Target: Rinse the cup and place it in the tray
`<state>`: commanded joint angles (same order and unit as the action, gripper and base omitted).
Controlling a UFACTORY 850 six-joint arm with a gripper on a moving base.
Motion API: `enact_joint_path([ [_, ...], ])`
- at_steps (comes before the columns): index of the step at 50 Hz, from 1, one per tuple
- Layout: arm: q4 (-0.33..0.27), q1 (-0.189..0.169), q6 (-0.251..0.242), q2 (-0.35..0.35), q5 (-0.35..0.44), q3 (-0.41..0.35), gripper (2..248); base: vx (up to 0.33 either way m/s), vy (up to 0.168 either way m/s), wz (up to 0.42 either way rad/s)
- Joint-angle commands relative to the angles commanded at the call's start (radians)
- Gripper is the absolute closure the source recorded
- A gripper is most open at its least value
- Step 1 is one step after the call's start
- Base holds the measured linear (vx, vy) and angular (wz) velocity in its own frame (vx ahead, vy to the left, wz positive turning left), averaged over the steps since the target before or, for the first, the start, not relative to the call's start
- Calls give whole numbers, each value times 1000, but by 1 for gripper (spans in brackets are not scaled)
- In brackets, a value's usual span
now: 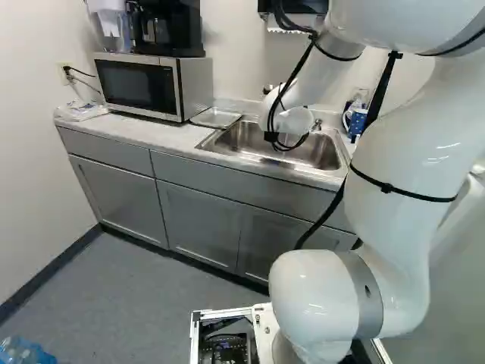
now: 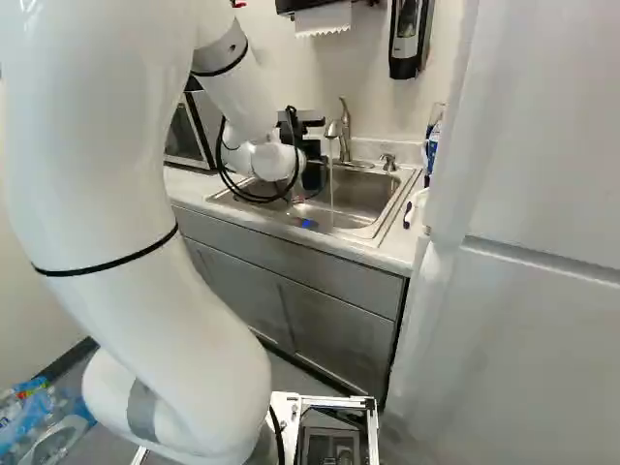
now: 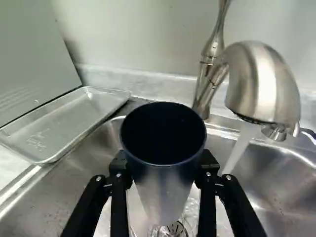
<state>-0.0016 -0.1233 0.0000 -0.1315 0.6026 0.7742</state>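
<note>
Gripper [image 2: 298,194] has the cup [image 3: 163,143]: fingers parted by the cup's width, one against each side, pinching it below the rim. Cup is dark blue at the top, paler lower down, mouth facing the wrist camera; too dark inside to tell what's in it. It's over the sink [image 1: 326,152], with the drain [image 3: 174,229] partly showing past its base in the wrist view. Faucet [image 2: 334,128] is on; water stream [image 3: 239,149] falls beside the cup, on the faucet side, running down behind the finger there as the wrist camera sees it. Tray [image 3: 64,128] is on the counter [image 1: 144,131] at the sink's edge, on the cup's other side from the faucet, one long edge up by the microwave [image 1: 140,85]; the cup is apart from it. Arm [image 1: 394,167] reaches forward over the counter front, wrist [image 2: 269,161] above the sink. Coffee maker [image 1: 168,32] sits on top of the microwave. Blue-and-white mug [image 1: 357,120] stands past the sink at the right of the left base view. Paper towel dispenser [image 2: 324,17] and soap dispenser [image 2: 408,37] are on the wall above.
</note>
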Motion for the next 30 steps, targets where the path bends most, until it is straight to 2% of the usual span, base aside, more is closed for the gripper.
enact_joint_path([
  [26, 0, -76, 0, -68, 0, 13, 124, 0, 0, 0],
  [30, 0, -78, 0, -70, 0, 14, 124, 0, 0, 0],
])
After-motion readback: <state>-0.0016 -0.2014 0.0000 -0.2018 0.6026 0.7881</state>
